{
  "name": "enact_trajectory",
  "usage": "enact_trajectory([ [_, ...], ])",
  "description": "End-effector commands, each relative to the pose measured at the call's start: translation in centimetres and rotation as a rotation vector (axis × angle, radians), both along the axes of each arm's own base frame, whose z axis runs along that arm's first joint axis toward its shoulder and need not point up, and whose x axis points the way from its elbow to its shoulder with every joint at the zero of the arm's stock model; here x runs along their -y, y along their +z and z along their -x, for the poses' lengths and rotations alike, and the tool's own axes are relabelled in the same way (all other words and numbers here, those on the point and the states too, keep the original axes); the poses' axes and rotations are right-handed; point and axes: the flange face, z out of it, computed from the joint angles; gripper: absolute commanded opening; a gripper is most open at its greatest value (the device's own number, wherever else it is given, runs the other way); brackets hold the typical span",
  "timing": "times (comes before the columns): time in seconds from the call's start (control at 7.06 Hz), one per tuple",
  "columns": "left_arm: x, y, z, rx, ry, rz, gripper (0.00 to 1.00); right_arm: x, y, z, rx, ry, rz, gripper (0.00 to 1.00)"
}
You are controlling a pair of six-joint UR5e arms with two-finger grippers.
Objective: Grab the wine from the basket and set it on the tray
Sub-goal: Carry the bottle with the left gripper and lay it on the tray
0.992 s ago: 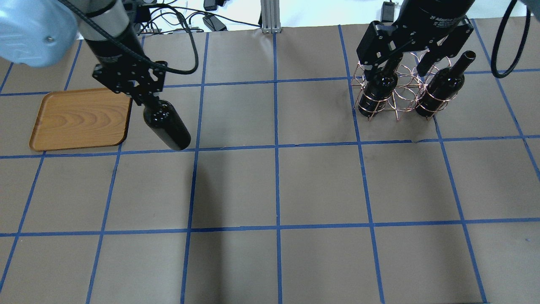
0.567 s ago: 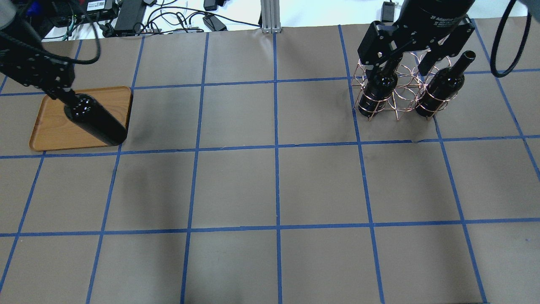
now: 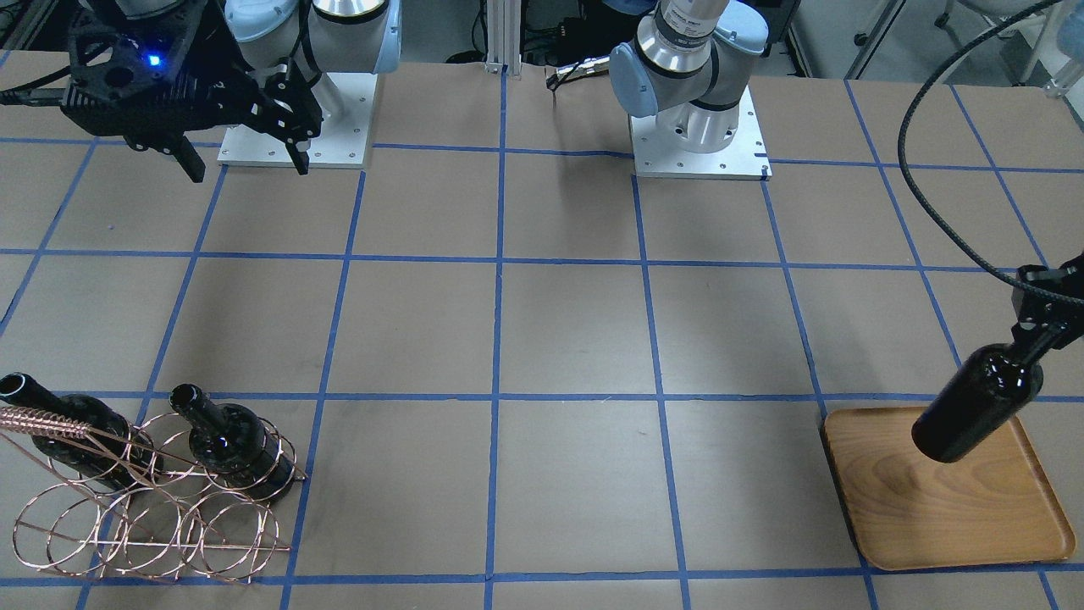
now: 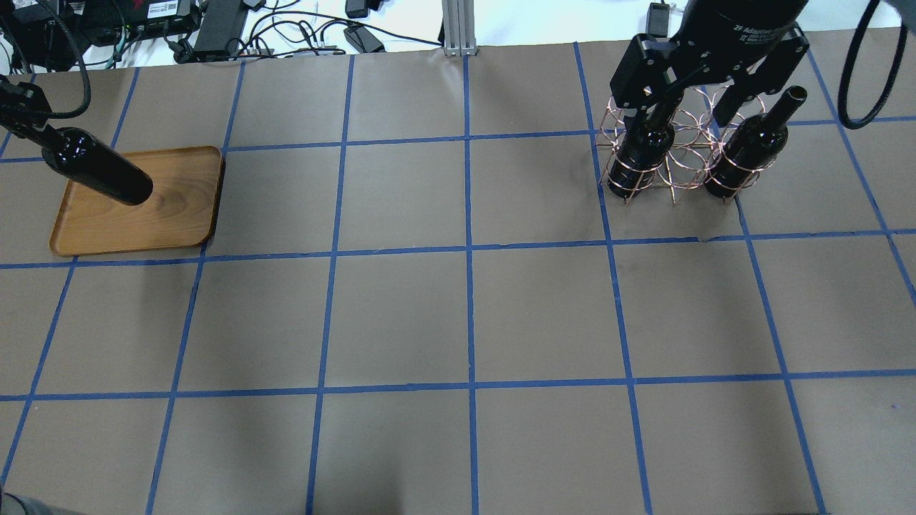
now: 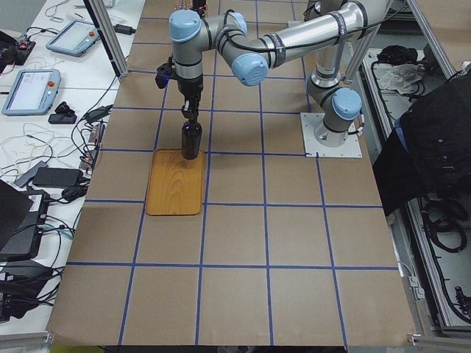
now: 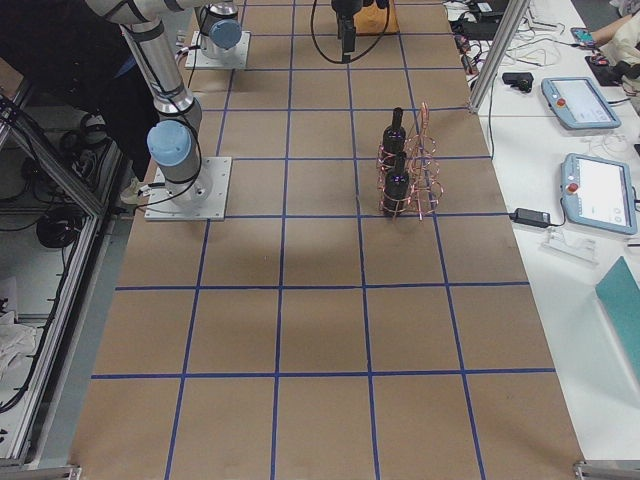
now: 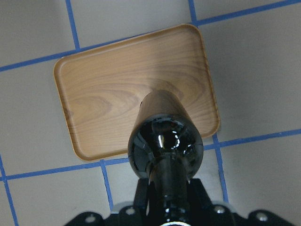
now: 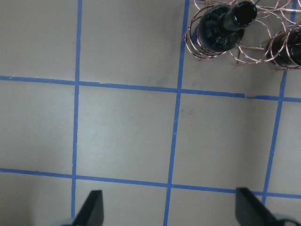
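My left gripper (image 4: 34,130) is shut on the neck of a near-black wine bottle (image 4: 100,174) and holds it tilted just above the wooden tray (image 4: 172,214). In the left wrist view the bottle (image 7: 164,146) hangs over the middle of the tray. The front view shows the bottle (image 3: 978,415) off the tray (image 3: 948,517). My right gripper (image 4: 678,109) is open and empty, high above the table near the copper wire basket (image 4: 680,154). Two more bottles (image 4: 640,154) (image 4: 748,154) stand in the basket.
The table is brown paper with a blue tape grid (image 4: 469,250). Cables and power bricks (image 4: 286,32) lie beyond the far edge. The arm bases (image 3: 699,127) stand on the robot's side. Tablets (image 6: 600,190) sit on a side bench.
My left gripper has carried the bottle leftward, from right of the tray to over it. The right gripper and the basket have stayed put.
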Motion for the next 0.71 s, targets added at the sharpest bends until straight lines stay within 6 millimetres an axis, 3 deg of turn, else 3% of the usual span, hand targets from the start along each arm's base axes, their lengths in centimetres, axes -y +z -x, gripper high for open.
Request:
enact_trajectory([
  [0.0,0.9,-2.6,-3.8,-0.011,0.037,-0.015,0.0,0.0,0.0,0.1,0.0,0.001,0.0,1.0],
  [0.14,0.8,-4.1,-6.3,-0.049,0.066,-0.02,0.0,0.0,0.0,0.1,0.0,0.001,0.0,1.0],
  [0.57,1.3,-5.4,-6.5,-0.072,0.069,-0.027,0.0,0.1,-0.1,0.1,0.001,0.001,-0.001,1.0],
])
